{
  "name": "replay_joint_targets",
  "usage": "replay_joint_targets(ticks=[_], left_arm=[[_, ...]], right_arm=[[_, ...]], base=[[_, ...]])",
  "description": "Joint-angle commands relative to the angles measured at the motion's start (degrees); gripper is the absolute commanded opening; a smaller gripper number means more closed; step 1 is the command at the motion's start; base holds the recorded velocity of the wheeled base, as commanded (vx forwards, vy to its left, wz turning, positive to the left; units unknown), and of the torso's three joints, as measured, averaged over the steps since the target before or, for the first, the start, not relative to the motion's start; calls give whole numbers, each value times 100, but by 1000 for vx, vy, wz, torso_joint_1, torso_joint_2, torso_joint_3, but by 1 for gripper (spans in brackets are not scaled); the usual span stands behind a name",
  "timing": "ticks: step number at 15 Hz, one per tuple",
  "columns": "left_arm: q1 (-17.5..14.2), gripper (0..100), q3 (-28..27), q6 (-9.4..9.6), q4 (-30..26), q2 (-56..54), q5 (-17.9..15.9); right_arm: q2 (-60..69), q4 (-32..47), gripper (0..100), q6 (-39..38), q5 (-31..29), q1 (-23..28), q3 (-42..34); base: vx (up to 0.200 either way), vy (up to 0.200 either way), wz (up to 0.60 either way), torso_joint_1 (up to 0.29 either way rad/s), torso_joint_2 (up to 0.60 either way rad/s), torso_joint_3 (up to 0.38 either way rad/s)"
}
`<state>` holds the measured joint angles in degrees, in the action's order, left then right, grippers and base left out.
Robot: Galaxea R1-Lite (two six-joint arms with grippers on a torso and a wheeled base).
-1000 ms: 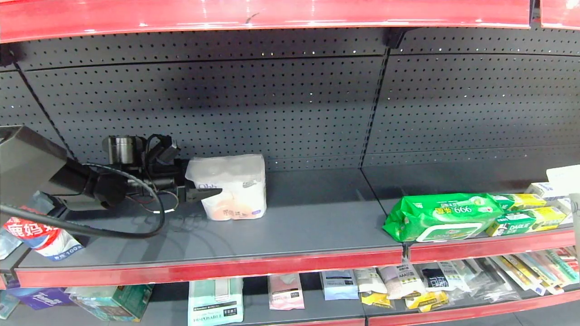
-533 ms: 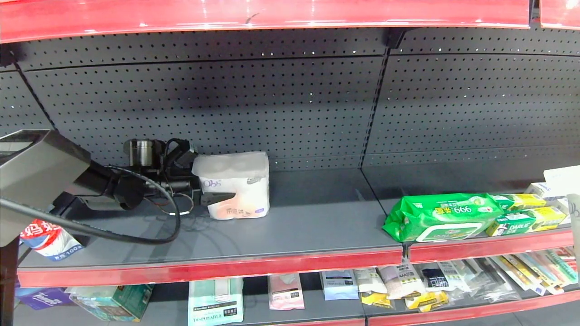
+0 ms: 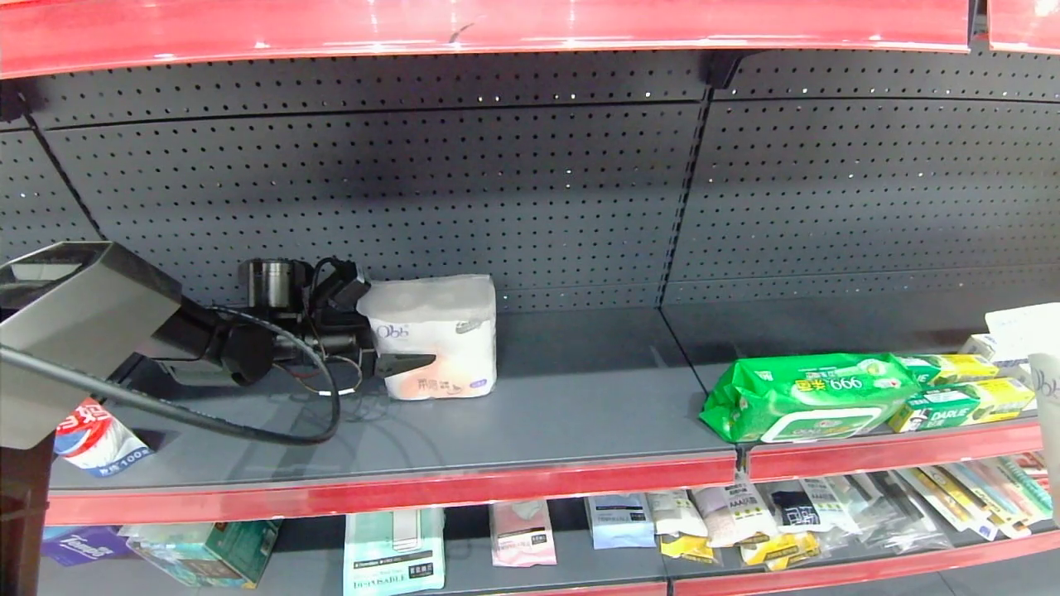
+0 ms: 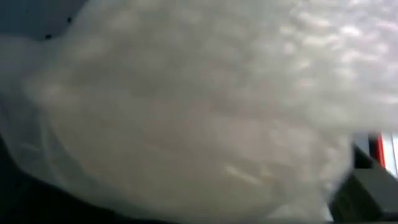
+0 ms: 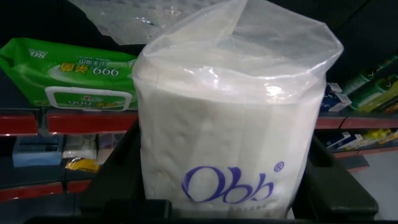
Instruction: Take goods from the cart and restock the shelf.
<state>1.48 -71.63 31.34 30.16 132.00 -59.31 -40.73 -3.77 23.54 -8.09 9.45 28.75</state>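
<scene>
The left gripper (image 3: 396,335) has its fingers (image 3: 407,362) open against a tissue pack (image 3: 443,331) that rests on the shelf (image 3: 580,414), well left of the green wipes pack (image 3: 807,396). I would back away only once it sits flat (soft wrap may snag). The right gripper (image 5: 227,183) clamps a second tissue pack (image 5: 230,124), to the right of the wipes pack.

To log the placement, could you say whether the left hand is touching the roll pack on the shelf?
Touching. In the head view, the left hand has a finger pressed flat across the roll pack, with no gap.
</scene>
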Motion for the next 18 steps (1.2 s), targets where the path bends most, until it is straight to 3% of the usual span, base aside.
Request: replay_joint_targets(ticks=[1, 8, 12, 15, 16, 18], left_arm=[[2, 0, 9, -32, 16, -8, 16], [2, 0, 70, -40, 16, -25, 16], [-77, 0, 791, -67, 16, -596, -37], [-376, 0, 1696, 12, 104, -1159, -151], [-455, 0, 1890, 65, 210, -1229, -213], [-613, 0, 2312, 417, 579, -1273, -301]], right_arm=[[-67, -1, 0, 1, 1, -4, 17], [-172, -45, 0, 1, 1, -4, 17], [-251, -63, 0, 1, 1, -4, 52], [-374, -63, 0, 1, 10, -4, 158], [-401, -63, 0, 1, 18, -4, 175], [-462, -63, 0, 1, 18, -13, 254]], base=[[0, 0, 0, 0, 0, 0], [0, 0, 0, 0, 0, 0], [0, 0, 0, 0, 0, 0], [0, 0, 0, 0, 0, 0], [0, 0, 0, 0, 0, 0], [0, 0, 0, 0, 0, 0]])
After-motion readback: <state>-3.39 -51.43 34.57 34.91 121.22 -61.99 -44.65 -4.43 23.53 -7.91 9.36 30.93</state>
